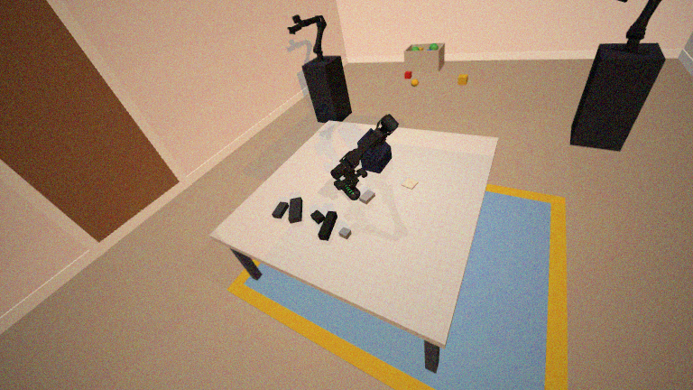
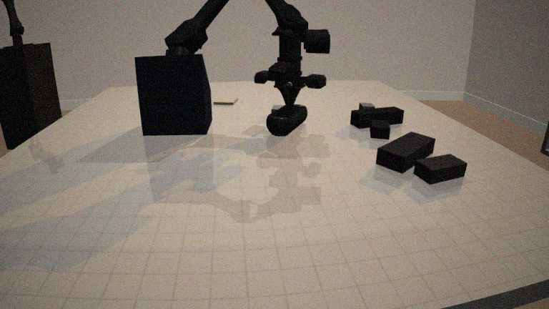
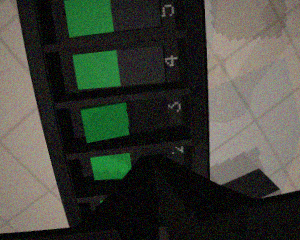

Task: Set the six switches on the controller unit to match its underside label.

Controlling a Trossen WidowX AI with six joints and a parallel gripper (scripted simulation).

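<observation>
The dark grey controller unit (image 1: 353,194) (image 2: 281,124) (image 3: 200,95) sits on its base on the bench; its underside label is hidden. My gripper (image 2: 290,105) (image 3: 151,165) is shut and empty, its tips pointing down at the unit's top. In the wrist view they are over the numbered side of switch 2 (image 3: 109,166), partly covering it. Switch 3 (image 3: 105,122), switch 4 (image 3: 96,70) and switch 5 (image 3: 89,17) show green ends at left and dark ends at right. The green of switch 3 looks darker. Switch 1 is mostly hidden; switch 6 is out of the wrist view.
Black blocks (image 1: 295,209) (image 2: 405,151) lie to one side of the unit. A grey block (image 1: 366,195) is close beside it, and a smaller grey block (image 1: 345,233) (image 2: 366,106) is farther off. A pale tile (image 1: 410,182) (image 2: 225,100) lies beyond the arm's dark pedestal (image 2: 174,95).
</observation>
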